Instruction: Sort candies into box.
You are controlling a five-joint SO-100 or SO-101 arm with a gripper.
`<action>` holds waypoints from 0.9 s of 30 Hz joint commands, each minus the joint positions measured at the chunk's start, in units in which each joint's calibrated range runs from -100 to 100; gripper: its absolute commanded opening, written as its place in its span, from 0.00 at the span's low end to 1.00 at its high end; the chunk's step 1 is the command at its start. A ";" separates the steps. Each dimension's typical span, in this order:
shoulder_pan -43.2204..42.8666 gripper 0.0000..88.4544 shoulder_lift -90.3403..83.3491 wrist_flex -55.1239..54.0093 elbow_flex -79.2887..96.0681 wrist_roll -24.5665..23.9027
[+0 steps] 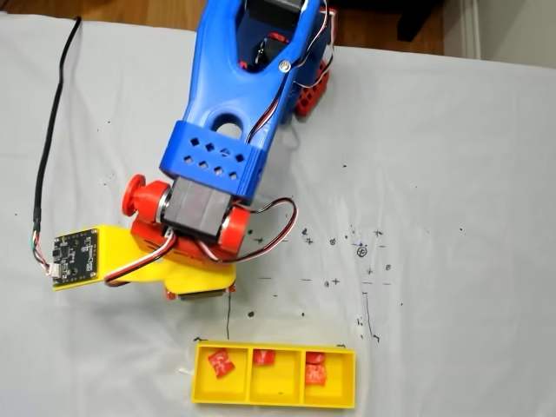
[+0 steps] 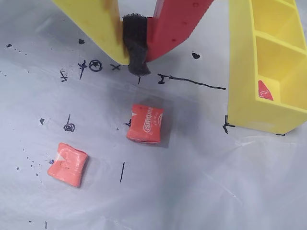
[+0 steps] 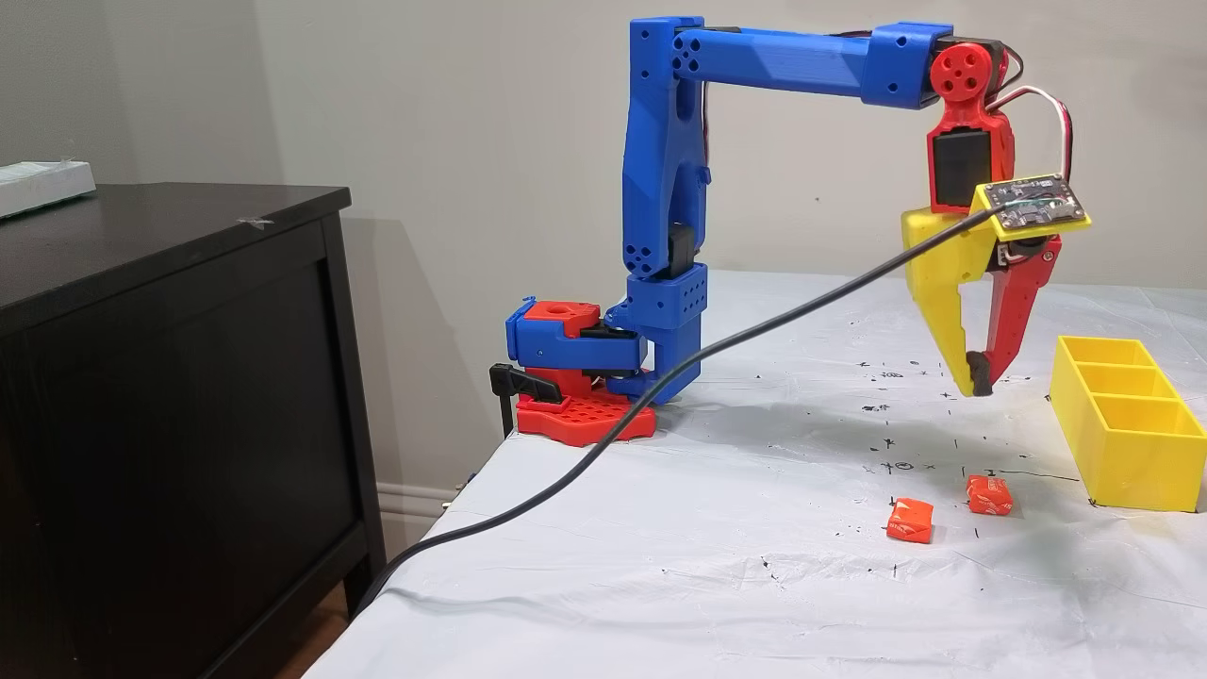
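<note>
In a fixed view from above, the blue arm reaches down the picture over the white-covered worktop. The yellow three-compartment tray lies at the lower edge. A red candy sits in its left compartment, another red candy in the middle one, and two more red candies in the right one.

In the wrist view, the end effector hangs above the sheet with its yellow finger and red finger brought together at a dark pad, gripping nothing. Below it lies an orange wrapped candy with white lettering, and lower left a second orange candy, well apart from the first. The tray's wall stands at the right, a red candy showing in its nearest compartment.

In a fixed view from the side, the end effector is raised clear of the worktop, tips closed. Both orange candies lie on the sheet below it, left of the tray.
</note>
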 commanded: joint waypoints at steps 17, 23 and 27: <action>3.42 0.25 4.66 -2.79 -3.23 3.71; 3.61 0.31 5.77 -3.03 -2.14 4.49; 3.61 0.32 7.38 -3.36 -3.23 4.35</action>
